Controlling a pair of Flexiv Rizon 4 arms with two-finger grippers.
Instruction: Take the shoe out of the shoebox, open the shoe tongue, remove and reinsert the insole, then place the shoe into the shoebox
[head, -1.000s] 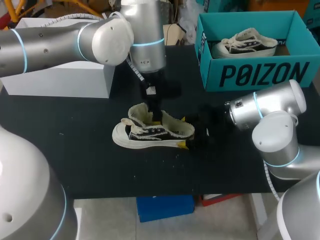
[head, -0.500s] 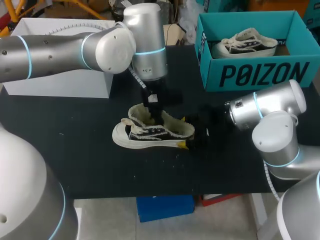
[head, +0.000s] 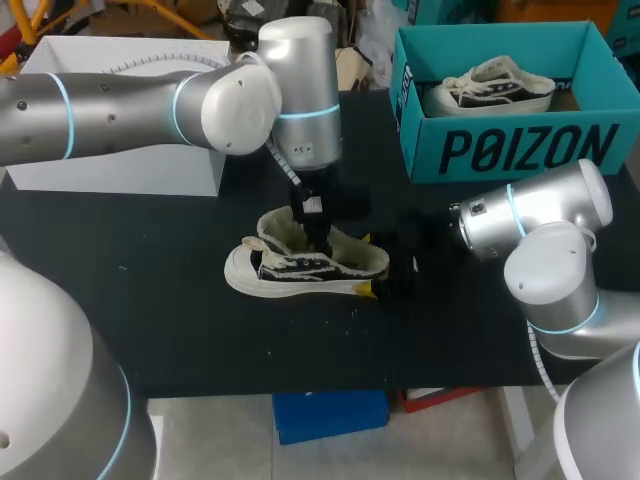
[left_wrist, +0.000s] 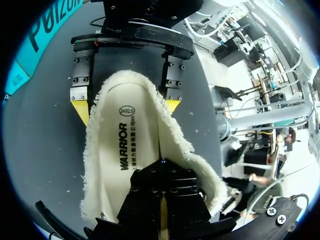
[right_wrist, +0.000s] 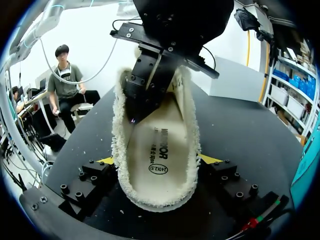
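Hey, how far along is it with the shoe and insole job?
Done: the shoe is out of the shoebox, on the table. In hand: the right claw grips its heel while the left claw rests on the insole. Left: finishing the insole, then boxing the shoe.

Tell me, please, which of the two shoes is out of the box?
The shoe on the table, held at its heel by the right gripper; the other shoe lies inside the teal box.
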